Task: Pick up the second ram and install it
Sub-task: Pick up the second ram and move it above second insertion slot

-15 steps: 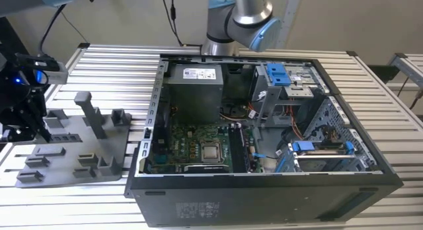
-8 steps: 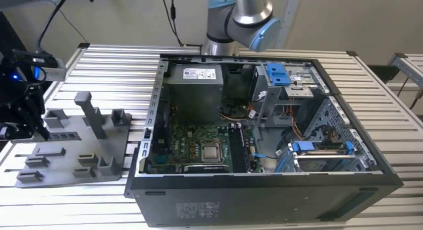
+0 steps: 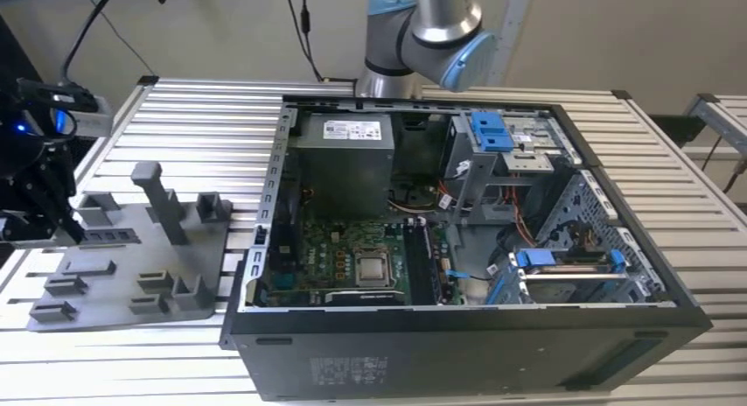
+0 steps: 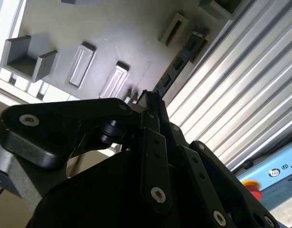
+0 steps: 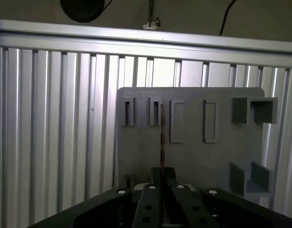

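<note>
**Operator:** State the layout, largest item first.

**Technician:** A slatted metal table (image 3: 175, 108) carries everything. An open computer case (image 3: 467, 353) lies on it toward the exterior view's right, with the motherboard (image 3: 338, 257) exposed inside. A grey fixture plate (image 3: 117, 275) lies flat on the table just beside the case, on the exterior view's left. The arm (image 3: 421, 30) rises behind the case.

**Operator:** Gripper position and condition?

**Technician:** The gripper (image 4: 150, 102) is at the far edge of the exterior view's left, over the fixture plate. In both wrist views its fingers (image 5: 148, 202) are drawn narrow and pinch one end of a thin board.

**Operator:** Location of the second ram?

**Technician:** The second ram (image 4: 181, 57) is that board. It extends from the fingertips out over the fixture plate, clamped at one end. In the first wrist view it appears edge-on, in line with the row of rectangular slots (image 5: 176, 121). Whether its far end touches the plate cannot be determined.
</note>
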